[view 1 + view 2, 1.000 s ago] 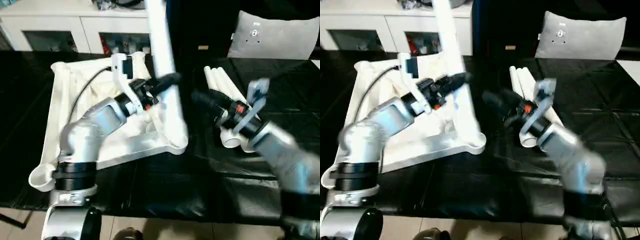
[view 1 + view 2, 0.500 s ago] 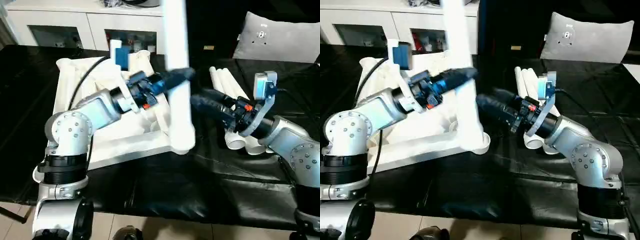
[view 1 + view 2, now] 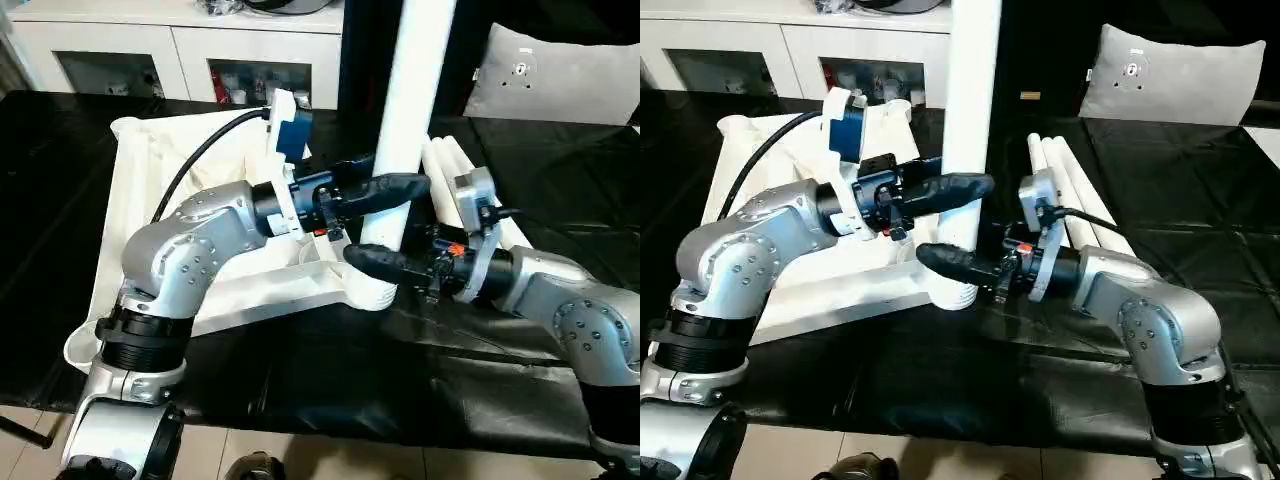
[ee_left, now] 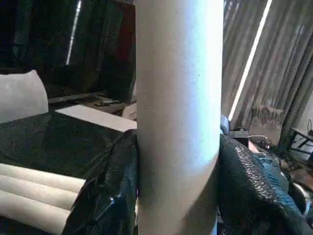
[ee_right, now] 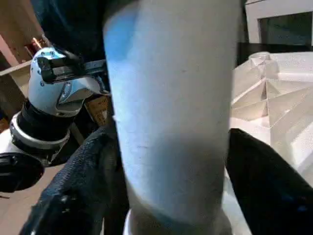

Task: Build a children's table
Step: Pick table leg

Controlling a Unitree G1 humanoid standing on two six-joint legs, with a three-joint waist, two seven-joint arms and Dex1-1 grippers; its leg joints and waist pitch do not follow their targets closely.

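My left hand is clamped on a table leg, one finger on each side of the tube, as the left wrist view confirms. I hold it well above its foot, and it stands close to upright; I judge this keeps the leg in line with its socket. My right hand sits lower on the same leg, its fingers bracketing the tube just above the base. They lie close along both sides, but I cannot tell whether they press or merely flank it. A low hold there would steady the foot while the upper hold sets the lean.

The foot of the leg is still clear of the corner socket of the tabletop, which lies ribbed side up on the black desk. It is not yet seated.

Three more legs lie side by side on the desk just behind my right forearm, near enough to be nudged if that arm draws back. The worked corner is the tabletop's near right one, with bare black surface ahead of it. The white cabinet stands well apart beyond the tabletop, and a grey cushion rests far off to the right. Overhead the leg has free room.
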